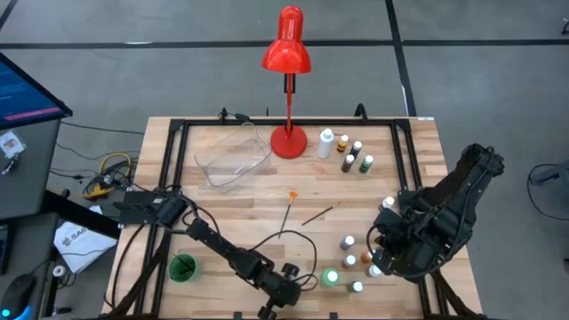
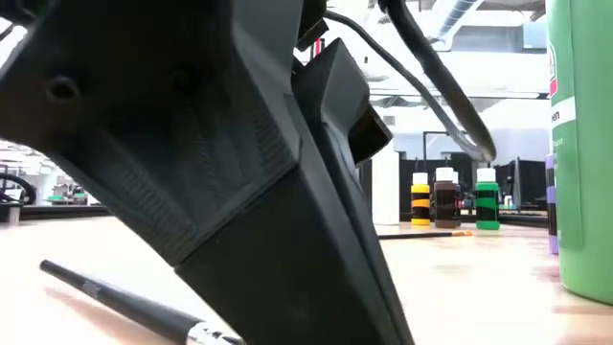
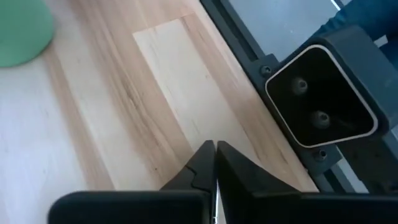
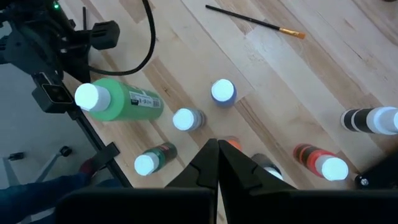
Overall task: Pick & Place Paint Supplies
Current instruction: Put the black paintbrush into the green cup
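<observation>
- R gripper (image 4: pixel 217 152): fingers pressed together, gripping nothing; we're hovering over the front-right bottle cluster (image 1: pixel 356 258) (brushes (image 1: pixel 322 212) lying mid-table).
- L gripper (image 3: pixel 215 155): fingers also closed, empty, parking by the front edge.
- Step, we're judging: approach. Next: opening up, then descending on one cap.

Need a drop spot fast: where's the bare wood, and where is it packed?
Bare: the table between clear tray and left arm, left of the two brushes. Crowded: bottle cluster under the right gripper; smaller bottle group beside the lamp base.
</observation>
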Controlling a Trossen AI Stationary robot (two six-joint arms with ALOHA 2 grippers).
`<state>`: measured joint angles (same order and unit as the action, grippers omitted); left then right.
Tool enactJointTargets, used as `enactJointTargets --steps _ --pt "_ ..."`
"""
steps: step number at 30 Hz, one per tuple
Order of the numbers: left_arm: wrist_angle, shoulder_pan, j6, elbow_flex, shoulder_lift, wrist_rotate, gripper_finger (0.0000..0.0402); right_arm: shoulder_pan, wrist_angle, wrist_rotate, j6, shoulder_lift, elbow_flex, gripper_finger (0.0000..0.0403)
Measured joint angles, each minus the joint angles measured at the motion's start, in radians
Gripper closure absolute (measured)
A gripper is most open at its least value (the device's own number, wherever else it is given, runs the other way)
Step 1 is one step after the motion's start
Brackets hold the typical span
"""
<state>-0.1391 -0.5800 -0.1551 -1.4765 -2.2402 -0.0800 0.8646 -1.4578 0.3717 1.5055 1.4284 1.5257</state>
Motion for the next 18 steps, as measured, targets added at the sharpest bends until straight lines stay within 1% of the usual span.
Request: enactJointTargets --steps 4,9,14,18 --pt "-0.044 -0.001 -0.042 0.003 0.022 0.003 0.0401 0.0 0.0 0.001 0.0 0.0 0.0 0.0403" --pt "-0.183 0.009 -0.069 0.009 0.081 0.023 0.0401 0.0 0.003 0.019 -0.001 0.0 0.0 0.0403" --pt "-0.228 0.016 -0.092 0.007 0.174 0.089 0.0401 0.0 0.005 0.049 -0.002 0.0 0.0 0.0403" --pt "-0.255 0.027 -0.139 0.008 0.25 0.128 0.0401 0.0 0.005 0.053 -0.004 0.0 0.0 0.0403"
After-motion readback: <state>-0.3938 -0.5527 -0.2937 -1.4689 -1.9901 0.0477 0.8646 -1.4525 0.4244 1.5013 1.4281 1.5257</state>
